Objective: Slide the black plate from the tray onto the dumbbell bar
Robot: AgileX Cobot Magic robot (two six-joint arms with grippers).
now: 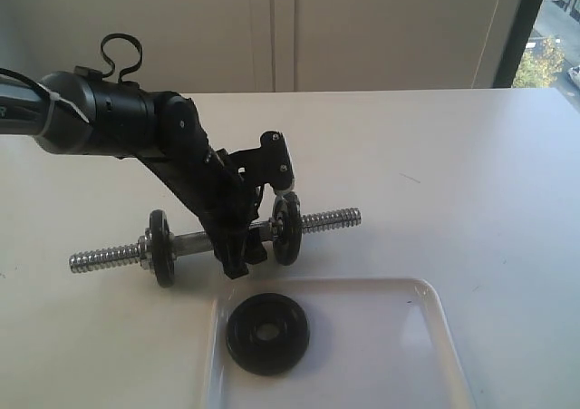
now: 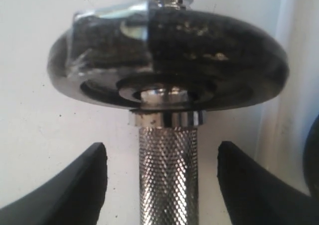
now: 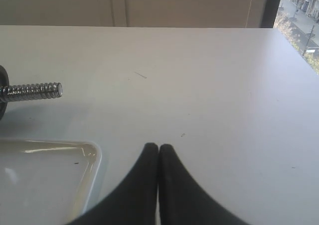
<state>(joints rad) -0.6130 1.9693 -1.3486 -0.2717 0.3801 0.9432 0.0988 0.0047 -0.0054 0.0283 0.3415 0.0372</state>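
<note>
Exterior view: black plate flat on the tray, hole upward, toward the tray's left end, just on the camera's side of the dumbbell bar. Bar lying on the table, long axis across the view, right end slightly farther back. Two other discs on it, one by the left thread, one by the right. Down over the middle of the bar, between those discs and just beyond the plate, the left gripper; hard to tell here whether touching the bar. Only this one arm in frame. Bare thread at the right end probably the way on for the plate, so the hole would need turning to line up with the bar's axis.

Left wrist view: fingers spread wide, one on each side of the knurled grip, apart from it, nothing pinched. Disc close ahead, filling the width. Plate not clearly in frame; a dark sliver at one edge, not identifiable.

Right wrist view: right gripper over bare table, its fingers pressed together, holding nothing. Threaded bar end and a tray corner at one edge; plate itself cut off. Judged the nearer arm to the free end, though the gap is unclear.
</note>
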